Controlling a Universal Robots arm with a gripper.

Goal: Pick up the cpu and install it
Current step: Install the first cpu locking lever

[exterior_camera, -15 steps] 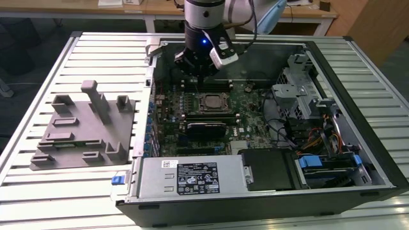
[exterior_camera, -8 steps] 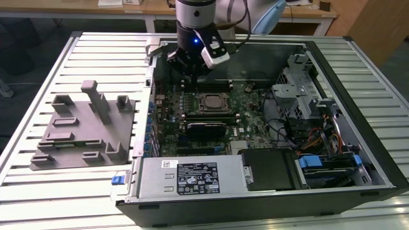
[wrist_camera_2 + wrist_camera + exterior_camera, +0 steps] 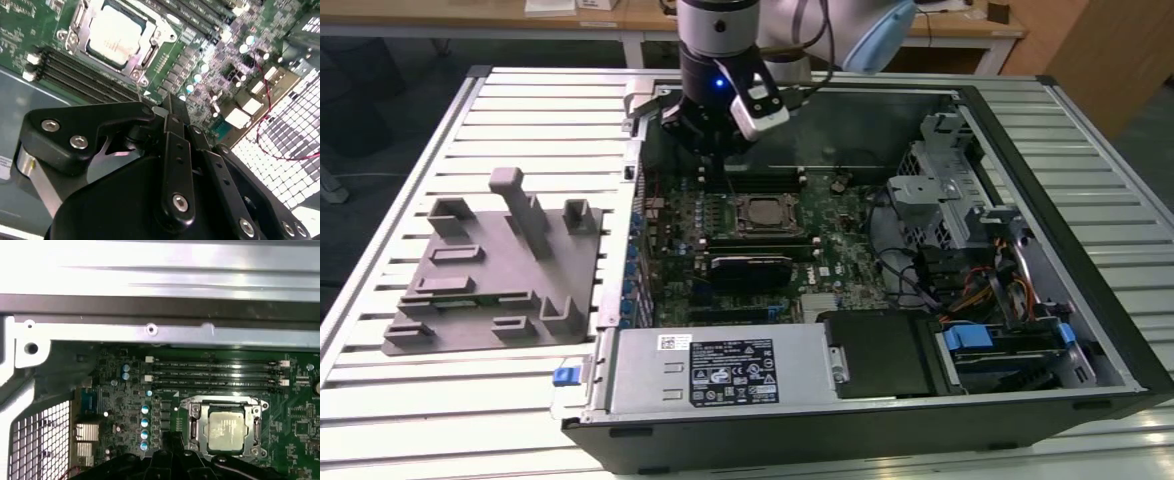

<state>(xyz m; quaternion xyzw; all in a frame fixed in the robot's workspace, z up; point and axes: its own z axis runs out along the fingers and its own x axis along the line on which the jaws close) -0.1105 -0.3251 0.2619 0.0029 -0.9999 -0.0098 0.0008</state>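
Silver-topped cpu (image 3: 227, 431) sat in its socket (image 3: 762, 213) on the motherboard; the end effector (image 3: 707, 135) hovered just above, gripper shut and empty. Installation appeared nearly finished; latching the frame likely remained.

Single arm (image 3: 720, 30) coming down from top of exterior view, wrist near vertical, lit blue spot on its dark section. White wrist block (image 3: 761, 108) angled off toward exterior view's right. Gripper (image 3: 704, 150) black, pointing down, hanging w/o contact on anything. In second wrist view, gripper (image 3: 167, 107) body black, bolted linkage plates, fingers (image 3: 172, 120) drawn together, nothing between them. In first wrist view, gripper (image 3: 167, 440) tip dark, narrow, nothing held.
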